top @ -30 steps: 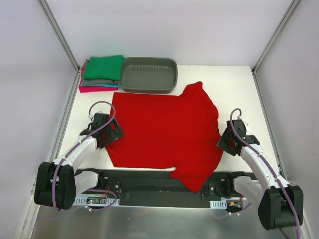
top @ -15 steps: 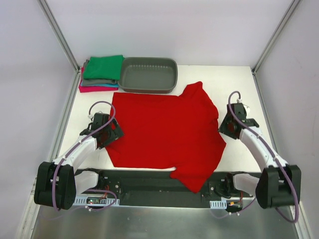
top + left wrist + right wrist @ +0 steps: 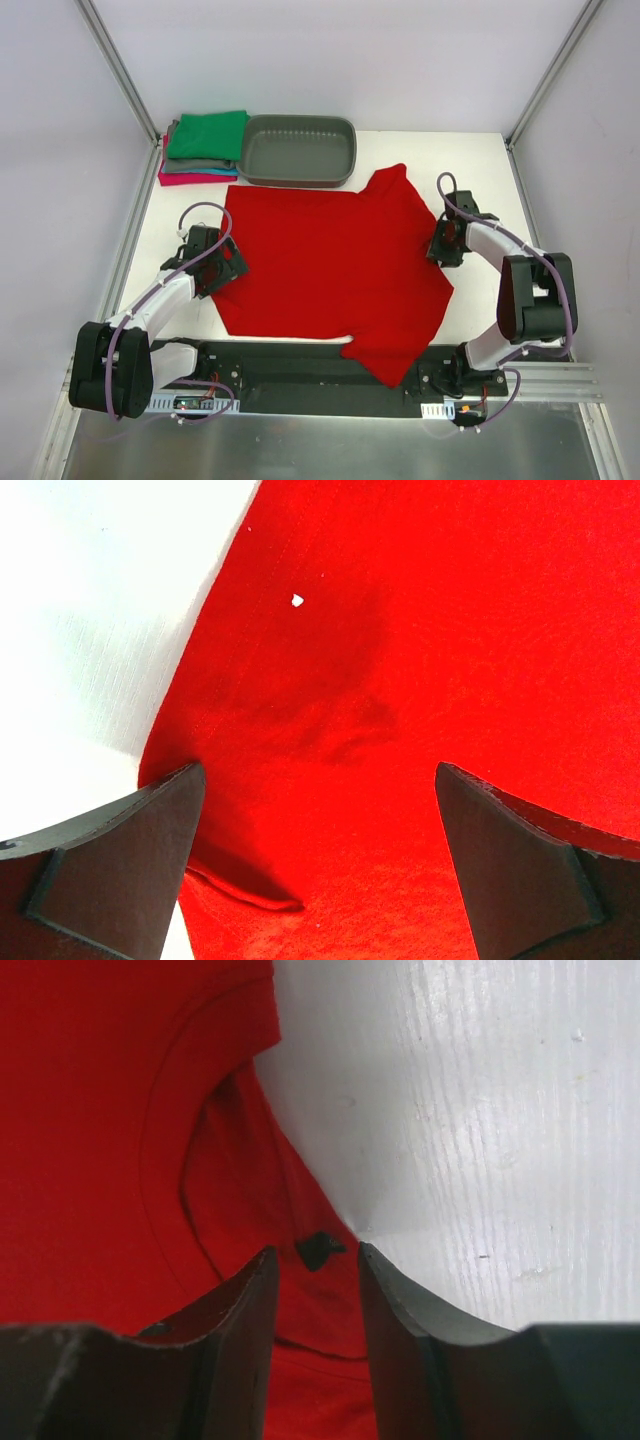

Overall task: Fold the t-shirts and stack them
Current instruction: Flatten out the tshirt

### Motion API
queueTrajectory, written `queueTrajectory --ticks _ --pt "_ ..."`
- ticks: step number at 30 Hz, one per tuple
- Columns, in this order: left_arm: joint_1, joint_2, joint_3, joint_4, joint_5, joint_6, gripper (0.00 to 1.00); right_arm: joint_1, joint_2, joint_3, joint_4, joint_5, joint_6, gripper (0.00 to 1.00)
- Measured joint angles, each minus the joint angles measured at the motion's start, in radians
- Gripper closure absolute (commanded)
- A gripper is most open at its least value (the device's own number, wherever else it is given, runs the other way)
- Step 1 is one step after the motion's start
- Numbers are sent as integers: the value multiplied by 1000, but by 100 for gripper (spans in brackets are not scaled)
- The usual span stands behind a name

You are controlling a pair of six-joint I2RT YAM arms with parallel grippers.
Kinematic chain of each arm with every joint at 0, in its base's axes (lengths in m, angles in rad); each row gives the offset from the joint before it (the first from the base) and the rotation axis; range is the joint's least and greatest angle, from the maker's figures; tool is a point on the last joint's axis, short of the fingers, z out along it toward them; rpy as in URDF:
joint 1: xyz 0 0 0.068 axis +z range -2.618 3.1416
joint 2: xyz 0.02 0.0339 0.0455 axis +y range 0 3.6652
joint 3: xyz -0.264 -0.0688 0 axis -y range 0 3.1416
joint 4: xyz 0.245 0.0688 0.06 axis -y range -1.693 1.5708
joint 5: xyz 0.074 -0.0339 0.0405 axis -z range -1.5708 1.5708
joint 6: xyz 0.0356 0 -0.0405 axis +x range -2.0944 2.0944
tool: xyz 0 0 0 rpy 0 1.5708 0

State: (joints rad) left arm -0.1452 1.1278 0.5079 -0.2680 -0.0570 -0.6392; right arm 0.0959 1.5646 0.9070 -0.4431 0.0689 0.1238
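A bright red t-shirt point(image 3: 330, 265) lies spread flat in the middle of the white table. Folded t-shirts, green on top of grey, teal and magenta, sit stacked point(image 3: 205, 148) at the back left. My left gripper point(image 3: 222, 268) hangs low over the red shirt's left edge, its jaws wide open and cloth point(image 3: 420, 660) showing between them. At the shirt's right edge, by the neck opening, my right gripper point(image 3: 443, 246) stands open. Its jaws are close together and straddle the red hem with a small black tag point(image 3: 318, 1250); nothing is pinched.
A grey oval plastic tub point(image 3: 298, 150) stands at the back beside the stack, touching the red shirt's far edge. Metal frame posts point(image 3: 120, 75) rise at both back corners. Bare white table point(image 3: 480, 1110) lies right of the shirt.
My right gripper has moved away from me along the shirt's right edge toward the neck, its jaws widening and then narrowing. The left arm and the shirt have stayed still.
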Motion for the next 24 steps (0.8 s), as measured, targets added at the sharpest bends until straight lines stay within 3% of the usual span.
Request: queueTrajectory --ticks 5,10,14,24 --pt "0 3 2 0 0 0 1 0 38 4 10 -6 -21 61" --pt "0 5 3 0 0 0 1 0 71 32 5 4 -35 84" --pt "0 10 6 0 -1 0 1 0 77 41 -6 37 -29 94" --pt "0 18 11 0 -5 0 1 51 39 155 -134 177 -19 97"
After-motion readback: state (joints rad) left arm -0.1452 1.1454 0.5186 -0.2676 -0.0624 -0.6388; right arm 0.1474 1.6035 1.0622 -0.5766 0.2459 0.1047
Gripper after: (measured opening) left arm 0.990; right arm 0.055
